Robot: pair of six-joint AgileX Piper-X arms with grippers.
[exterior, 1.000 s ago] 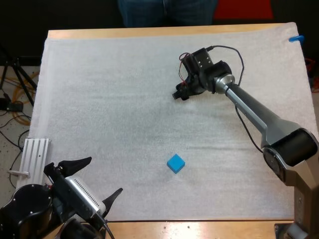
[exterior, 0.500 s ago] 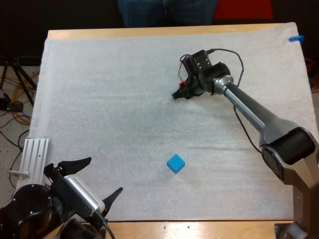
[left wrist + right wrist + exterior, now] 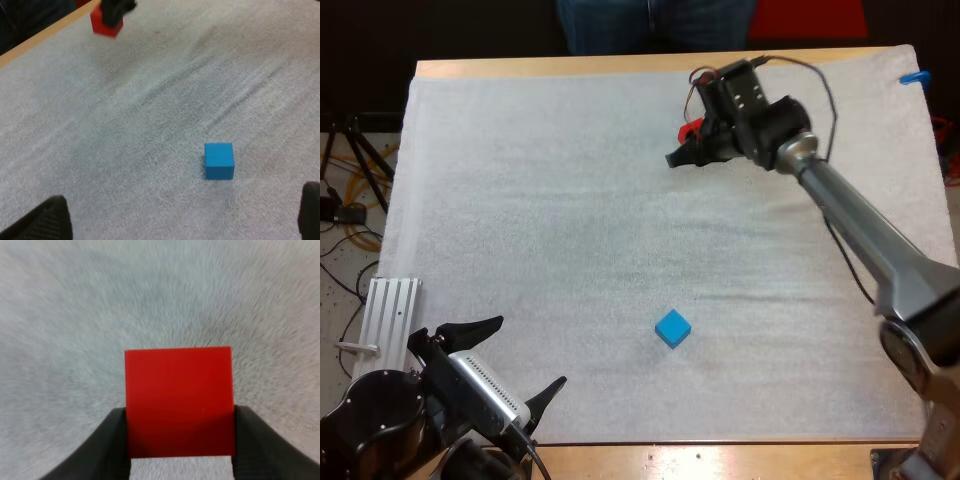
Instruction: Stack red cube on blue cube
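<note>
My right gripper (image 3: pixel 686 150) hangs above the far middle of the mat, shut on the red cube (image 3: pixel 691 130). In the right wrist view the red cube (image 3: pixel 179 401) is pressed between the two black fingers (image 3: pixel 116 440), lifted off the mat. The blue cube (image 3: pixel 672 328) rests on the mat in the near middle, well short of the right gripper. My left gripper (image 3: pixel 518 362) stays at the near left corner, open with nothing between its fingers. In the left wrist view the blue cube (image 3: pixel 219 160) lies ahead and the red cube (image 3: pixel 105 24) hangs far off in the other gripper.
A ribbed metal block (image 3: pixel 390 311) lies off the mat's near left edge. A person's legs (image 3: pixel 655 22) stand beyond the table's far side. Open white mat (image 3: pixel 540 220) spreads between the two cubes.
The right gripper has risen with the red cube in it. The blue cube and the left arm have not moved.
</note>
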